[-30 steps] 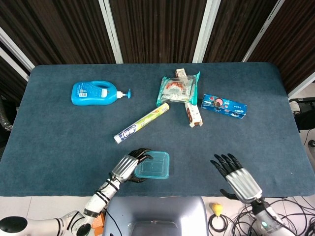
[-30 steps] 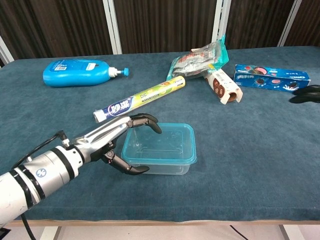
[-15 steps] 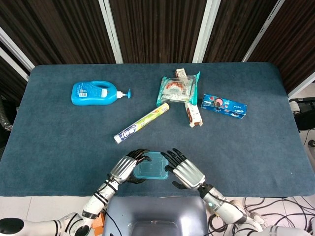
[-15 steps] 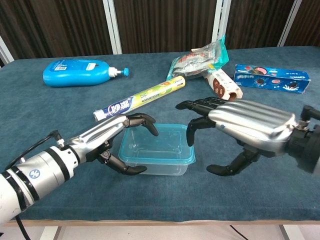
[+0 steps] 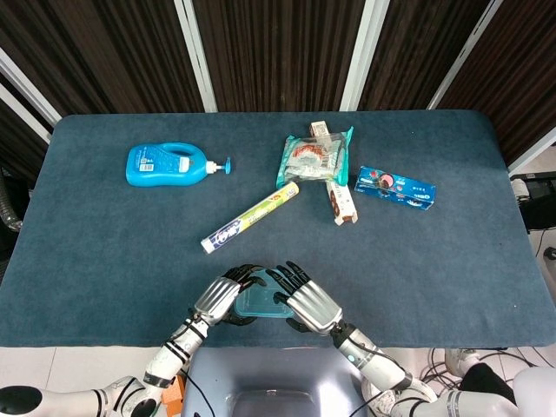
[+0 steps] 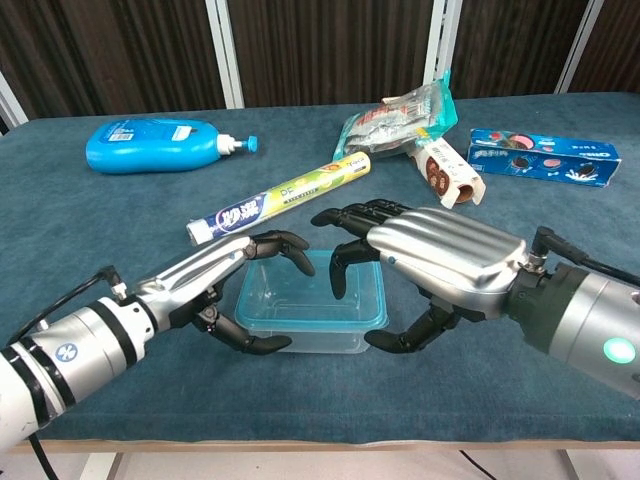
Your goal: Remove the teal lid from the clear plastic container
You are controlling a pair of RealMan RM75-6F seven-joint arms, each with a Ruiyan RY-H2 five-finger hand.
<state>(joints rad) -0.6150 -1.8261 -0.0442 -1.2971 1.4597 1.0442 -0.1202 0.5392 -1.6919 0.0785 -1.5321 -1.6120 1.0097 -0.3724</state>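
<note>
**Both hands at the container, lid on**

Down at the near edge of the blue table (image 5: 104, 261): clear plastic container (image 6: 300, 325) sitting flat, teal lid (image 6: 310, 295) on top and seated. Left hand (image 6: 225, 290) clamped around the container's left end, fingers (image 6: 285, 243) hooked over the lid rim, thumb curled under against the near wall. Grasping it, plainly. Right hand (image 6: 430, 262) arched over the right half, fingertips (image 6: 340, 268) dipping over the lid, thumb tucked by the near right corner. Touch or a true grip on the lid cannot be told from either view. From the head view, both hands (image 5: 221, 297) (image 5: 311, 304) covering part of the lid (image 5: 259, 302).

Further back, middle of the table: rolled box of cling film (image 5: 250, 218) lying on a diagonal. Beyond that, a snack packet (image 5: 313, 158) with a small brown carton (image 5: 341, 201) partly under it, and a blue biscuit box (image 5: 395, 188) off to the right. Far left: blue pump bottle (image 5: 170, 164) on its side, nozzle pointing right.
</note>
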